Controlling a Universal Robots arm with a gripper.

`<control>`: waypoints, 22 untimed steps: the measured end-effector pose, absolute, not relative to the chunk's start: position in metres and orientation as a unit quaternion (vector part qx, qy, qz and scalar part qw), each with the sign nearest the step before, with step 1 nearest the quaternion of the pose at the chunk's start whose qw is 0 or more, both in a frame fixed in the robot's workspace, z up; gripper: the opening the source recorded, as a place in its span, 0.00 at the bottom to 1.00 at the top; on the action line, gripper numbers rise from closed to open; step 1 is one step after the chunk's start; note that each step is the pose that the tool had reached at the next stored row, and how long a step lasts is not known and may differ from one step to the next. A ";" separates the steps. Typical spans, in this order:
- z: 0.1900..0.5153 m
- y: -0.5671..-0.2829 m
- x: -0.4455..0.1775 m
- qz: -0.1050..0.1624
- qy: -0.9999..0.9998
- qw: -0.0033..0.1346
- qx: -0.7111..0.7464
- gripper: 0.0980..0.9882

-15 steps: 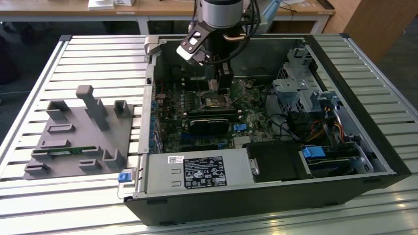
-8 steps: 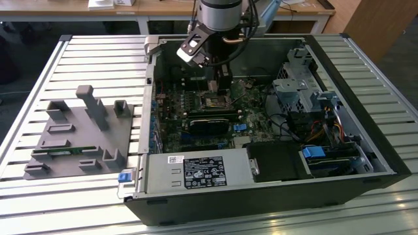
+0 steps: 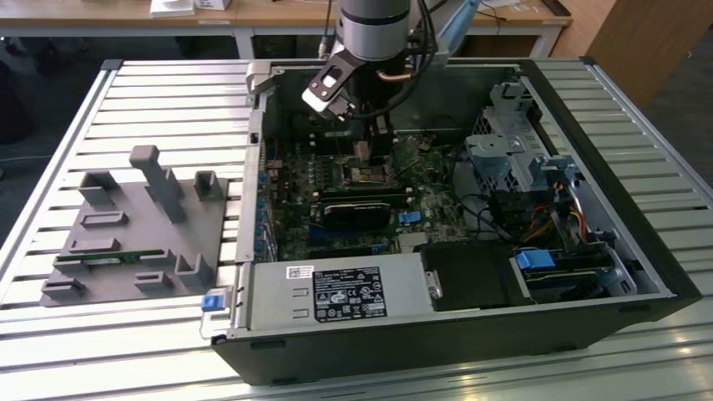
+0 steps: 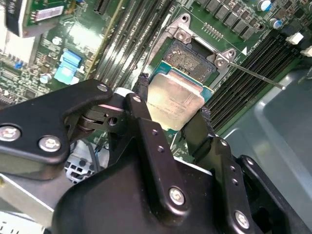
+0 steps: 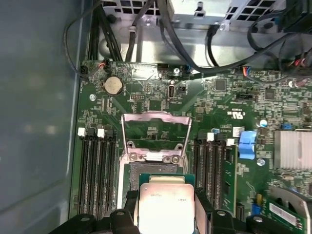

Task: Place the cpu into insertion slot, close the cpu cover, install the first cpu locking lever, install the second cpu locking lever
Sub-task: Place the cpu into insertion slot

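Slatted metal table [image 3: 67,109], open computer case [image 3: 657,276] lying on it, side panel off. Grey moulded fixture [image 3: 134,242] on the table at the exterior view's left, just beside the case. Inside the case, silver power supply box [image 3: 334,292] with a black label at the near edge, green motherboard [image 3: 334,180] behind it. Robot arm [image 3: 379,25] comes down from the far side, and the gripper [image 3: 373,146] is low over the middle of the board.

In the second wrist view the two black fingers [image 4: 146,122] are clamped on the cpu [image 4: 170,105], one on each opposite edge, metal top facing up. The cpu is level and sits just beside the insertion slot [image 4: 192,61], overlapping one edge of it. The slot's dark contact field is uncovered, so the chip is not seated. Cannot tell whether the cpu touches the socket rim.

In the first wrist view the cpu cover [image 5: 155,117] is swung open, silvery frame with its window lying back over the board on the side of the slot [image 5: 146,168] away from the chip. Thin metal lever rod [image 4: 256,74] sticks out from one socket corner, unlatched. Black memory slots [image 5: 97,170] flank the socket on both sides. Round coin battery [image 5: 113,85] beyond the cover, small blue connector [image 5: 247,144] off to the side.
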State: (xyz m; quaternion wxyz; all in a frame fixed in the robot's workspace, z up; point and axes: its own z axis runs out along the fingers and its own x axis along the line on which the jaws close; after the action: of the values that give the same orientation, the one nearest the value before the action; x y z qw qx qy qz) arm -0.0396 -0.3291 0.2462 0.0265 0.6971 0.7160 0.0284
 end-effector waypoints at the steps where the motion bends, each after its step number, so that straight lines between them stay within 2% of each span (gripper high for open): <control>1: 0.245 -0.328 -0.040 0.028 0.716 0.027 0.697 0.50; 22: 0.219 -0.318 -0.041 0.024 0.715 0.032 0.698 0.50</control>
State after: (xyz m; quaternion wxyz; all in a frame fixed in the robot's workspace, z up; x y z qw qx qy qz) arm -0.0407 -0.3176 0.2189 0.0318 0.6978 0.7152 0.0238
